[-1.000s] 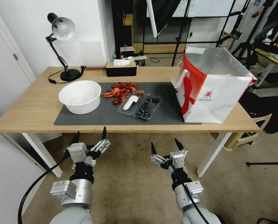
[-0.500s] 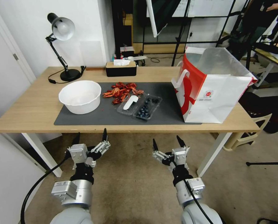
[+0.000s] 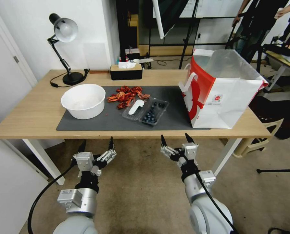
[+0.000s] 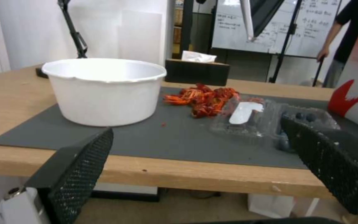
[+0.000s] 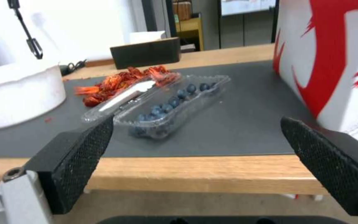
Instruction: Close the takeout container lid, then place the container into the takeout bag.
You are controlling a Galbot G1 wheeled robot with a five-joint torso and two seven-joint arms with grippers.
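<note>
The shallow clear plastic clamshell container (image 3: 145, 111) of blueberries is seen lying open on the grey mat, its stickered lid (image 3: 134, 107) folded flat, beside the tall white-and-red paper bag (image 3: 221, 90). Both the left gripper (image 3: 96, 145) and right gripper (image 3: 175, 139) are held just in front of the table edge, spread wide and empty. The light box could probably be pushed aside if pressed off-centre.
</note>
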